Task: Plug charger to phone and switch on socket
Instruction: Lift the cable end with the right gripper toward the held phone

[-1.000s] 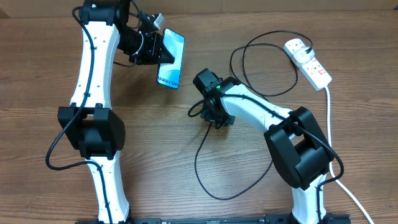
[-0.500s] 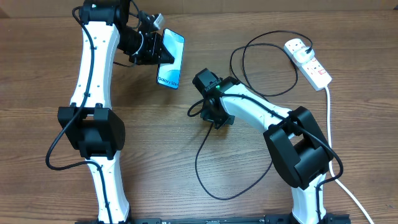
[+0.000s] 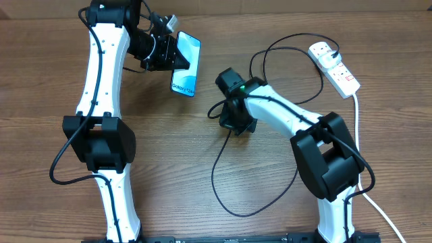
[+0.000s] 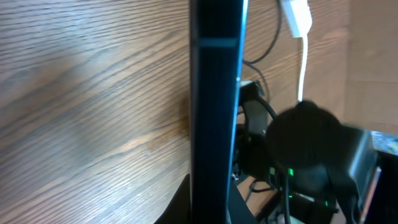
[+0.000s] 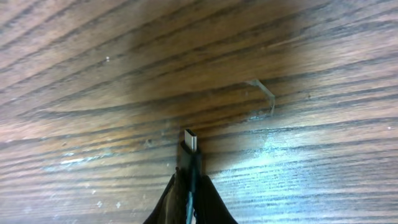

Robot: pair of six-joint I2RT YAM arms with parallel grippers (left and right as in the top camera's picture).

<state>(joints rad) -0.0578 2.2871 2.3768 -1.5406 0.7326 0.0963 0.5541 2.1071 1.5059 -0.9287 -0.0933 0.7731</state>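
Phone (image 3: 186,64): clamped in left gripper (image 3: 173,58) | charger (image 5: 190,142): connector tip pinched in closed right gripper (image 3: 236,127), near phone's right | socket (image 3: 335,67): well right of phone, on table (image 3: 169,169)

Left pincer (image 3: 174,57) and right pincer (image 3: 236,125) both clamped — arms bent toward each other.

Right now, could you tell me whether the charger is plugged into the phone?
Unplugged: the charger tip shows bare between the jaws of the right gripper, over wood, apart from the phone.
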